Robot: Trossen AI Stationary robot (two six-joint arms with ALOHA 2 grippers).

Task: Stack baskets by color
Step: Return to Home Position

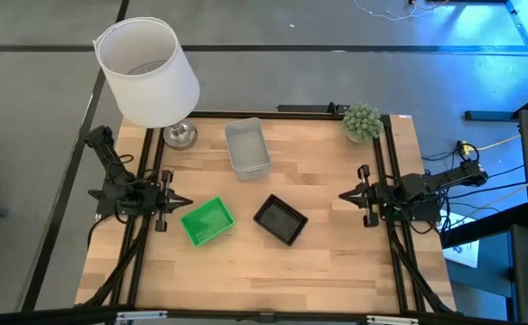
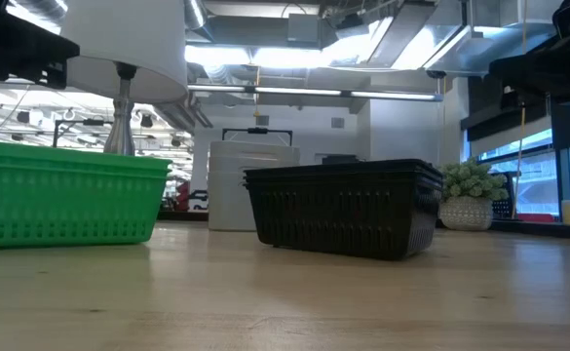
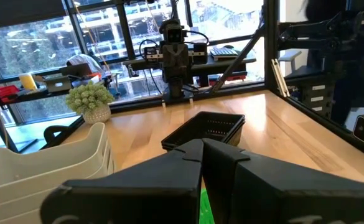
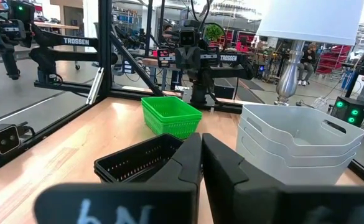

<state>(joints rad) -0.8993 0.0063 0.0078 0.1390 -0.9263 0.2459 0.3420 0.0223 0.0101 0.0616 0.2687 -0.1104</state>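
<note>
Three basket stacks stand on the wooden table. The green baskets (image 1: 208, 221) sit left of the middle, the black mesh baskets (image 1: 280, 219) right of them, and the grey-white baskets (image 1: 247, 147) farther back; each stack rests on its bottom. My left gripper (image 1: 184, 202) hovers shut at the table's left edge, just beside the green stack. My right gripper (image 1: 345, 194) hovers shut at the right edge, apart from the black stack. Neither gripper has anything between its fingers.
A white lampshade (image 1: 148, 70) on a metal foot stands at the far left corner. A small green ball-shaped plant (image 1: 362, 121) sits at the far right corner. Black frame rails run along both side edges. Bare wood lies near the front edge.
</note>
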